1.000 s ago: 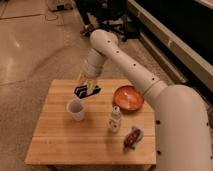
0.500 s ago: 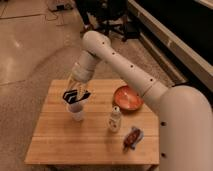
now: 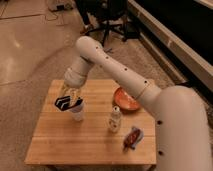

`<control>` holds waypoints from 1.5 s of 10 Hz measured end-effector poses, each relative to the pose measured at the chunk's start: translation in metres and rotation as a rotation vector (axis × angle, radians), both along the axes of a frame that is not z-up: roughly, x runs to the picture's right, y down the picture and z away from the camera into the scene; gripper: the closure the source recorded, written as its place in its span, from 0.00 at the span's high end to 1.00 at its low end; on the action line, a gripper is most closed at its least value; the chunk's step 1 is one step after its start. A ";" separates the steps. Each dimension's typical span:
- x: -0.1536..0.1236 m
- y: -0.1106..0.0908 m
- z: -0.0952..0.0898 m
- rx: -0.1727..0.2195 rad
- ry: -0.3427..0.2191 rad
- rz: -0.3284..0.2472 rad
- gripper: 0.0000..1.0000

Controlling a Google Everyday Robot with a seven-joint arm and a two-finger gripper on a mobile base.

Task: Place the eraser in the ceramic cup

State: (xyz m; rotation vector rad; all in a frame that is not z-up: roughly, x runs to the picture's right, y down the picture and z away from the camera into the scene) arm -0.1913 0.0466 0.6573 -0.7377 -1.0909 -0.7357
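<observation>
Black against the pale wood, the eraser (image 3: 68, 102) sits in the grip of our gripper (image 3: 69, 99), whose fingers are closed onto it from above. We see the bar lying roughly level, its long axis running left to right across the view, with lighter markings along the face turned toward the camera. We hold it right at the mouth of the ceramic cup (image 3: 77, 113); the white cup stands directly beneath the gripper, and the eraser covers most of its rim, so we cannot tell whether the bar touches the rim or sits just above it.

Out to the gripper's right stands a small pale bottle (image 3: 115, 120), upright and apart from the cup. Beyond it, further right and a little behind, lies an orange bowl (image 3: 125, 99), partly hidden by our arm (image 3: 117, 70). Further right again and toward the near edge lies a red-and-blue packet (image 3: 132, 137).

All of these rest on a wooden table (image 3: 55, 142) of butcher-block planks, which reaches out on every side of the gripper. Around it the floor is speckled and grey-brown, giving way behind the gripper to smooth shiny tiles (image 3: 30, 35). Far behind stands a black office chair (image 3: 107, 22) on a wheeled base, and a long dark counter (image 3: 175, 35) runs along the right.
</observation>
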 end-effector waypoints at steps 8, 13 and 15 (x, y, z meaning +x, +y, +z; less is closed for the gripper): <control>-0.014 0.021 0.027 -0.060 -0.005 -0.022 0.53; -0.005 0.016 0.038 -0.070 0.014 0.001 0.80; -0.005 0.015 0.038 -0.070 0.010 0.006 0.80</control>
